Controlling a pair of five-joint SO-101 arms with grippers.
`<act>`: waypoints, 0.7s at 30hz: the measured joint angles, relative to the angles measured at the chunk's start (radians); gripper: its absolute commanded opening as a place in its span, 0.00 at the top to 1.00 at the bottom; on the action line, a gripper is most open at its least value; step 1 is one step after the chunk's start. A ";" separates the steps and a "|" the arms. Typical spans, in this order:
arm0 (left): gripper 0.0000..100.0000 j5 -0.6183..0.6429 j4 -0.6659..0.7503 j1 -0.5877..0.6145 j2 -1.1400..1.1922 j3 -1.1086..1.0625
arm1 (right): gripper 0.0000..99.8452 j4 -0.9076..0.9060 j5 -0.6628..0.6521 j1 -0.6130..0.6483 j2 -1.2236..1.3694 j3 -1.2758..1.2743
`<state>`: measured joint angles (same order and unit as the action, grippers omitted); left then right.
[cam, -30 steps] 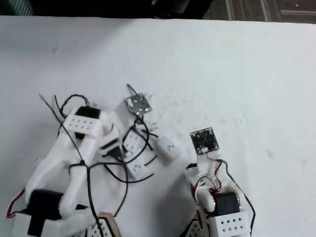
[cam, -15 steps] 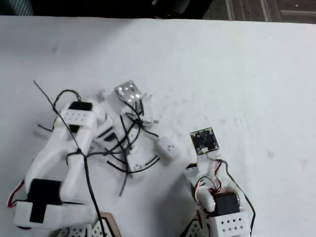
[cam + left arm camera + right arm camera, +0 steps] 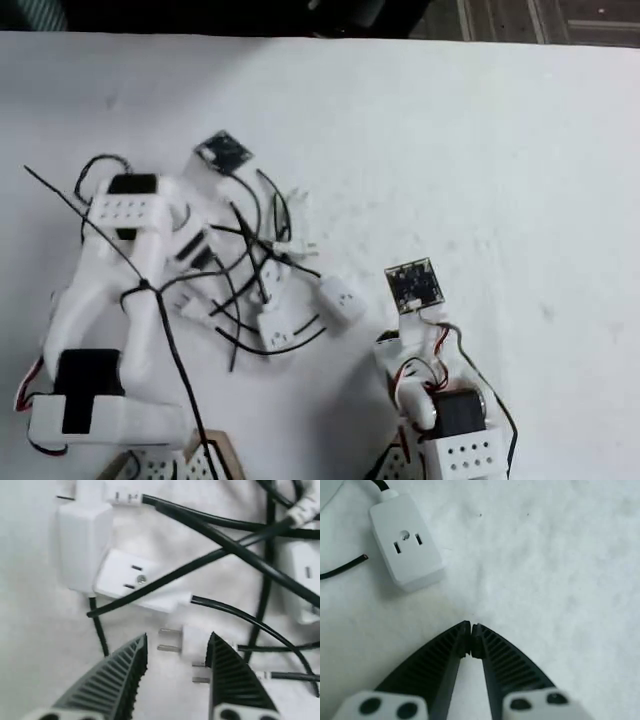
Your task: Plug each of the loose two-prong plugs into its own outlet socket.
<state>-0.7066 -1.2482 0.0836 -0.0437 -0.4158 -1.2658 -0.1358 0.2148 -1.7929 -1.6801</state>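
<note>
I've swung the left arm (image 3: 100, 290) aside, dragging cables (image 3: 215, 557); nothing looks plugged.
Left tool (image 3: 177, 637) released over a plug (image 3: 192, 642); right tool (image 3: 470, 627) clenched.

Tangled black cords (image 3: 200, 519) hem in the plug (image 3: 192, 641).

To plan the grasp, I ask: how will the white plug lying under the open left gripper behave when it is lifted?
The white plug looks small and rigid, so it is probably light and shape-keeping in the left gripper. The black cords cross in a tangle, so its floppy cord would likely drag or snag neighbours.
</note>
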 measured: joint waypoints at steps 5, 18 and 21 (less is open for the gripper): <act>0.80 0.135 -0.127 -0.137 0.002 0.041 | 0.98 0.000 0.000 0.000 0.000 0.000; 0.80 0.218 0.018 -0.235 0.003 -0.060 | 0.98 0.000 0.000 0.000 0.000 0.000; 0.80 0.218 0.038 -0.229 0.003 -0.078 | 0.98 0.000 0.000 0.000 0.000 0.000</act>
<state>-0.4887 -1.2098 -0.1450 -0.0407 -0.4941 -1.2658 -0.1358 0.2148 -1.7929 -1.6801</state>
